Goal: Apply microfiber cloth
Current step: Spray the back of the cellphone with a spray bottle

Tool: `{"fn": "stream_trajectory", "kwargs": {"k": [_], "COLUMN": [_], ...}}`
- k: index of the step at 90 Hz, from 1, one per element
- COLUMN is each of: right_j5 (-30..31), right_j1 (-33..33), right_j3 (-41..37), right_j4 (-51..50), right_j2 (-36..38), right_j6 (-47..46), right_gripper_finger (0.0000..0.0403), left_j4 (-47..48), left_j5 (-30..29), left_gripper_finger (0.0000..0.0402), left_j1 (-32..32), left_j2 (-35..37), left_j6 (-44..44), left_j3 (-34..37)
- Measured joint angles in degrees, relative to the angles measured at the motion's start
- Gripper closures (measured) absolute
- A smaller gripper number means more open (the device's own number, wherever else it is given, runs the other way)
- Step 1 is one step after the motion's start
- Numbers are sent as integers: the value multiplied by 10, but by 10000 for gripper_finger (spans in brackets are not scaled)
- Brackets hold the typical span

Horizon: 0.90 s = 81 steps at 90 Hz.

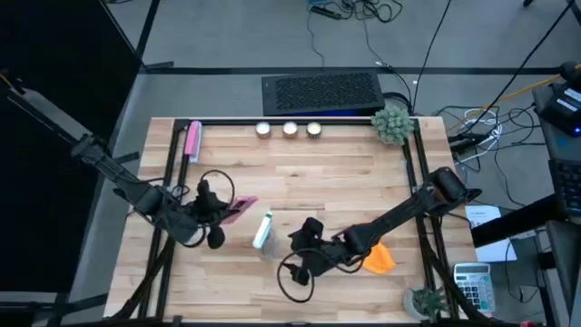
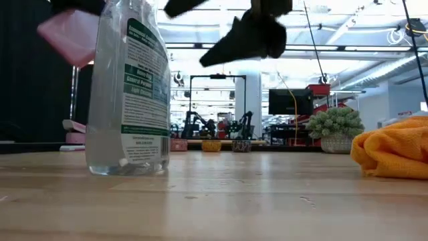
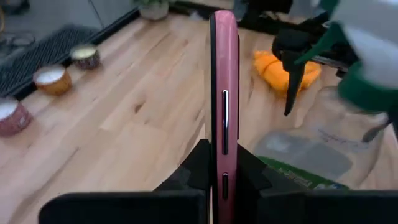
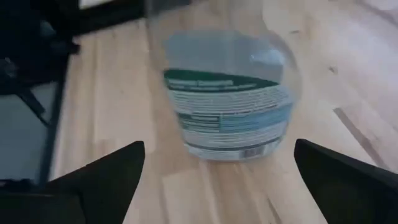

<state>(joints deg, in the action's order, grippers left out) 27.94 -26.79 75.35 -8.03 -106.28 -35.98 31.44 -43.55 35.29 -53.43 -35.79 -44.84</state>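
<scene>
Clear spray bottle [image 2: 128, 87] upright nearest, right gripper [image 1: 304, 238] spread wide just beside it, left gripper [image 1: 221, 212] clamping pink phone [image 3: 224, 112], microfiber cloth [image 1: 379, 258] bunched beyond the right gripper from the bottle

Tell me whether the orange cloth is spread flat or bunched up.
Bunched up: the orange cloth sits as a rumpled heap on the table, untouched by either gripper.

One orange microfiber cloth [image 1: 379, 259], one clear spray bottle [image 1: 263, 232], one pink-cased phone [image 1: 239, 209], three small candles [image 1: 290, 129], two potted plants [image 1: 392, 124] and two grippers [image 1: 310, 238] are counted on the wooden table [image 1: 300, 173].
</scene>
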Motion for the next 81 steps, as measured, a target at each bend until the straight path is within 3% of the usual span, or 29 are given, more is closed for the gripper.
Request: {"fn": "stream_trajectory", "kwargs": {"k": [8,23,45,55,81], "right_j5": [10,105,200,248,215], "right_j1": [-2,-22,-41,-40,-19], "right_j3": [0,0,0,0,0], "right_j4": [3,66,275,320,344], "right_j2": [30,61,-8,-28,-30], "right_j6": [20,104,308,346,328], "right_gripper_finger": [4,7,9,9,10], "left_j4": [-4,-11,-12,-14,-42], "left_j5": [0,0,1,1,1], "left_gripper_finger": [391,391,391,391,391], "left_j1": [0,0,0,0,-3], "left_j2": [10,12,11,11,10], "left_j6": [5,6,11,19,39], "left_j3": [0,0,0,0,0]}}
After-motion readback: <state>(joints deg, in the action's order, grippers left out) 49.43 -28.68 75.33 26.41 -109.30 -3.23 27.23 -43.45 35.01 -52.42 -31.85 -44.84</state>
